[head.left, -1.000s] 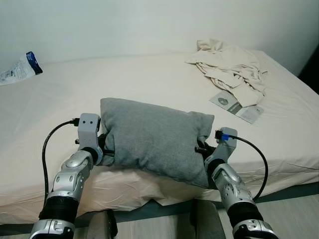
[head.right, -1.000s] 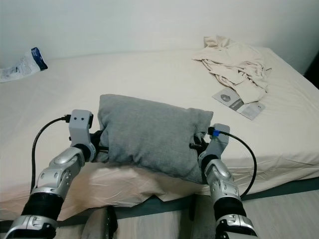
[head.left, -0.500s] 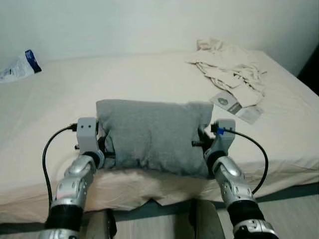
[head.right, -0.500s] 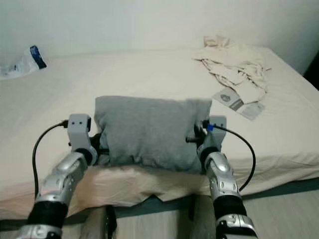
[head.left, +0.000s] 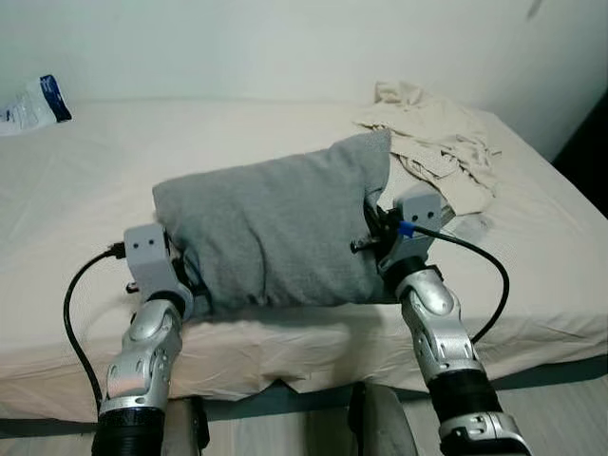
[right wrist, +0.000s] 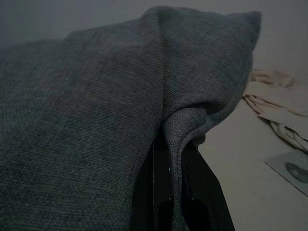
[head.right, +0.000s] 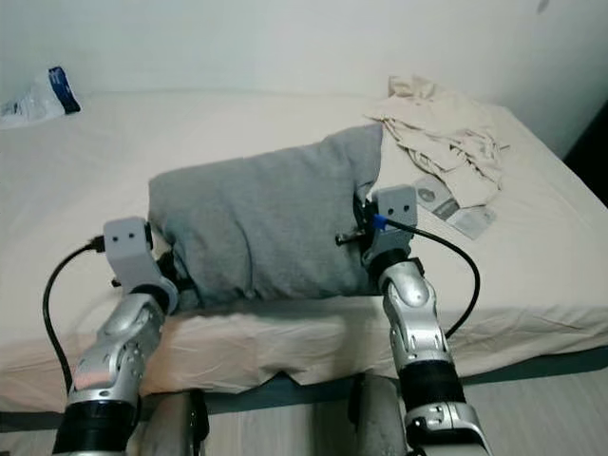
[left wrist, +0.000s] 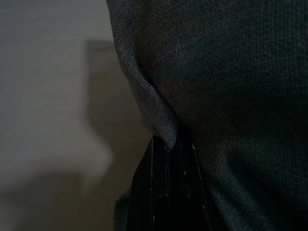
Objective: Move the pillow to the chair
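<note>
Left eye view shows the grey pillow (head.left: pixel 271 233) lifted above the front edge of the bed (head.left: pixel 85 180), tilted so that its right corner rides higher. We hold it from both ends: our left gripper (head.left: pixel 180 275) pinches the lower left end, and our right gripper (head.left: pixel 369 228) pinches the right end, each with its fingers closed on a fold of fabric, as the wrist views confirm. We judge the pickup done; carrying it to the chair is all left to do. Around us lie crumpled cream clothes (head.left: pixel 432 142), a leaflet (head.right: pixel 446 209) beside them, and a blue-and-white packet (head.left: pixel 33 100) far back.
</note>
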Available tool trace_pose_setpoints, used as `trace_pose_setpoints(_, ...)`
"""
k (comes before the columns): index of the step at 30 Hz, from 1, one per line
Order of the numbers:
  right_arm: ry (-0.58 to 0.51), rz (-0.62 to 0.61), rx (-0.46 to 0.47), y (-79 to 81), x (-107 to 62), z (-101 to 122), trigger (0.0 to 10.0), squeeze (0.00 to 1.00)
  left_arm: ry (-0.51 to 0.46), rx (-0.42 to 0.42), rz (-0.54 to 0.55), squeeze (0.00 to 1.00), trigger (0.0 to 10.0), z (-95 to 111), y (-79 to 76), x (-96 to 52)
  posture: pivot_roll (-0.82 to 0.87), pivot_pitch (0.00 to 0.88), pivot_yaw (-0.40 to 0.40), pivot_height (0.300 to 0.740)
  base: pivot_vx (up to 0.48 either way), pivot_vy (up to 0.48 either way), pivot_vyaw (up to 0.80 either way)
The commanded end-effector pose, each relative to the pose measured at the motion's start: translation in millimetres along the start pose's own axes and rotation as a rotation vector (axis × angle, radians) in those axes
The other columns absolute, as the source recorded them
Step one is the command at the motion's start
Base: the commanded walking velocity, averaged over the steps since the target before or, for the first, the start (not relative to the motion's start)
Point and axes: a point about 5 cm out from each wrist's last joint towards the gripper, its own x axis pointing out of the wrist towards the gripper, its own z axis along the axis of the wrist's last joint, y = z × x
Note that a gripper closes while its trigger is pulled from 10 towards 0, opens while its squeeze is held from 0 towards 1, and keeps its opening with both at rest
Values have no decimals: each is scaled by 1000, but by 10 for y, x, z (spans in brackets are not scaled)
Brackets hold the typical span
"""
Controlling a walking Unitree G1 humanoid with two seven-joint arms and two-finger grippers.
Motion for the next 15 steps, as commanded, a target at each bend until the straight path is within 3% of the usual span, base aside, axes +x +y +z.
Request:
trace_pose_setpoints(1,13,110,-31,263,-4,-49,10000,0,-63,14,-171,0,10000,145,-425,3,37,106,-46,540,0,0,0)
trace_pose_setpoints(8,31,73,4,268,-69,-111,10000,0,-44,43,-189,0,10000,65,-522,-4,35,106,-23,540,0,0,0)
trace_pose_setpoints(10,26,63,0,266,-82,-107,10000,0,-40,106,-182,0,10000,21,-514,-3,33,102,-16,540,0,0,0)
trace_pose_setpoints(15,51,71,-21,275,-119,-161,10000,0,-39,159,-178,0,10000,-13,-510,-27,34,100,-15,540,0,0,0)
